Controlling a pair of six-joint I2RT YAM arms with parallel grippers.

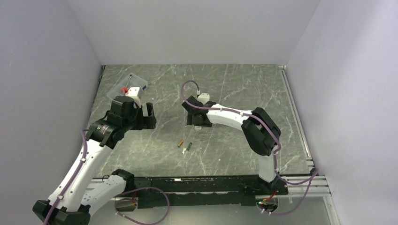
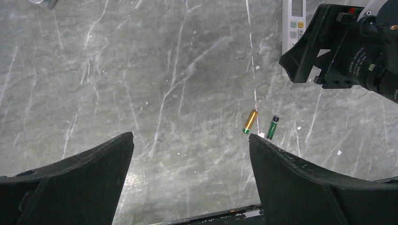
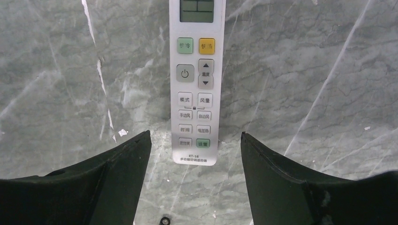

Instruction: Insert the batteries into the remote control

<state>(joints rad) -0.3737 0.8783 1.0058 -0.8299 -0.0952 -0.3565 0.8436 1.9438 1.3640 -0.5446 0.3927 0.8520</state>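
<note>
The remote control [image 3: 197, 79] lies face up on the marble table, its display end away from me, and also shows in the left wrist view [image 2: 293, 23]. My right gripper [image 3: 196, 138] is open and straddles the remote's button end, a gap showing on each side. In the top view the right gripper [image 1: 196, 121] hides the remote. Two batteries lie side by side on the table: a copper-orange one [image 2: 250, 121] [image 1: 180, 143] and a dark green one [image 2: 273, 127] [image 1: 189, 147]. My left gripper [image 2: 191, 140] [image 1: 149, 117] hovers wide open and empty, left of the batteries.
A clear plastic box [image 1: 130, 83] holding a small red item sits at the back left, behind the left arm. The black rail [image 1: 202, 185] of the arm bases runs along the near table edge. White walls close in the table on three sides.
</note>
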